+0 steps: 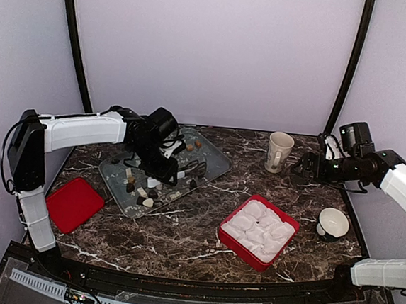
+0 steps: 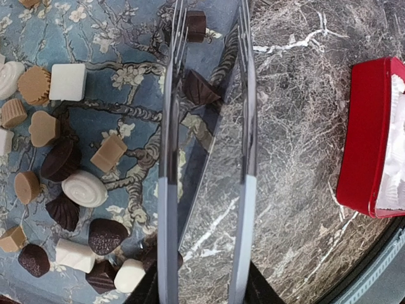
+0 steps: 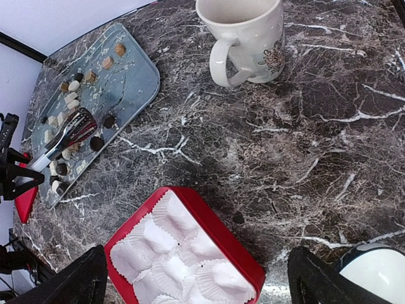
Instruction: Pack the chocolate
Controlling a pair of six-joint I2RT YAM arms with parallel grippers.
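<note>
On the dark marbled surface (image 1: 182, 228), with twelve o'clock at the far edge, my left hand (image 1: 160, 167) reaches over the blue-grey flowered tray (image 1: 213, 158) at ten o'clock and is clamped on a pair of metal tongs (image 2: 169, 190). Their two long blades run forward from my fingers and stand apart. The chocolate (image 2: 84, 188) lies loose on that tray, a scatter of dark, tan and cream-white lumps. In the left wrist view most of them sit at nine o'clock of the blades. One dark piece (image 2: 199, 88) shows between the blades near the tray's edge, and I cannot tell whether either blade touches it. Another dark lump (image 2: 195, 25) lies near the tips of the tongs. My right hand (image 1: 302, 168) hangs at two o'clock, its fingers spread wide with nothing between them. It is just beside the cream mug (image 1: 280, 151), which stands upright with its handle turned towards the near edge. The red box (image 1: 241, 249) sits at four o'clock, well apart from the tray, with its white insert (image 1: 259, 226) of rounded hollows facing up. A flat red lid (image 1: 74, 203) lies at nine o'clock, beside the tray's near corner. A white bowl (image 1: 333, 222) rests at three o'clock, close to the right edge.
</note>
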